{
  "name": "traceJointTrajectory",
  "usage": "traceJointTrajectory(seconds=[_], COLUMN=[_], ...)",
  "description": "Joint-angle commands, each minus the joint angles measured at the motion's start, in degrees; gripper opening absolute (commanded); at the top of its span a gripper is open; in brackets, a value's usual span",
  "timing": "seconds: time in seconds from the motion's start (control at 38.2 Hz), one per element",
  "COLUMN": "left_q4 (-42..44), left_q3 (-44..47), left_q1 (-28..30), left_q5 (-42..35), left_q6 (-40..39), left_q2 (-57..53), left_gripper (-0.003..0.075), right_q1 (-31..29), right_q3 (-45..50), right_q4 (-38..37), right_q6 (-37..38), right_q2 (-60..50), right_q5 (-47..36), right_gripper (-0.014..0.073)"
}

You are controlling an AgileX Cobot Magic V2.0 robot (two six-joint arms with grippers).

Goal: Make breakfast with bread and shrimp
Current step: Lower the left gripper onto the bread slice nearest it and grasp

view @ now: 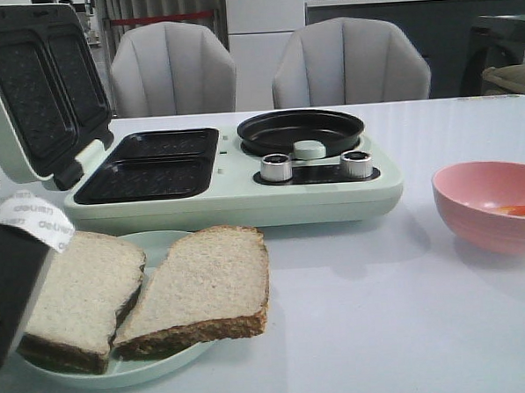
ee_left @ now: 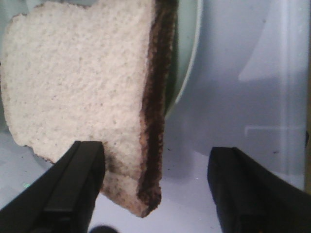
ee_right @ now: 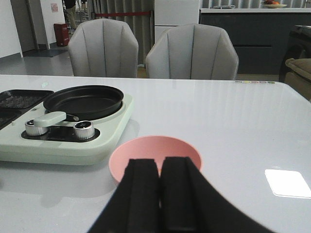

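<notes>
Two slices of bread, the left (view: 78, 294) and the right (view: 210, 283), lie side by side on a pale green plate (view: 157, 367) at the front left. In the left wrist view, my left gripper (ee_left: 155, 189) is open, and the crusted corner of one slice (ee_left: 82, 82) hangs over the plate rim (ee_left: 187, 63) between its fingers (ee_left: 77, 184). The shrimp (view: 517, 210) lies in the pink bowl (view: 492, 204) on the right. My right gripper (ee_right: 160, 170) is nearly shut just short of that bowl (ee_right: 155, 153) and hides the shrimp there.
A mint-green breakfast maker (view: 245, 197) stands behind the plate with its lid (view: 36, 85) raised. It has two dark grill wells (view: 151, 167) and a round black pan (view: 299, 130). Two grey chairs (view: 172, 69) stand beyond the far table edge.
</notes>
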Motion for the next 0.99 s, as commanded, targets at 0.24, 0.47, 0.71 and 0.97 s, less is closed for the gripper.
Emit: traceJointTrajectory(seconds=[0.24,0.47,0.71,0.97], left_q4=[7.43,9.85,12.54,11.90], left_q3=[-3.49,-3.49,-3.49,-3.49], left_q1=[0.25,1.55,1.79,1.39], left_q5=[3.70,3.92,3.75,4.98], left_q6=[-3.83,-3.83,-3.83,-3.98], left_q2=[3.54,5.95,6.85,6.17], left_gripper=[0.0507,0.0494,0.0267,0.0113], right_q1=[-0.27,-0.27,-0.27,-0.27], right_q3=[-0.34,-0.34,-0.34,-0.34], right_q4=[-0.63,-0.63,-0.63,-0.63], right_q6=[0.07,0.07,0.07,0.07], right_q2=[-1.06,-1.06,-1.06,-1.06], right_q5=[-4.86,-4.86,-4.86,-4.86], right_gripper=[0.0143,0.0143,0.0143,0.0143])
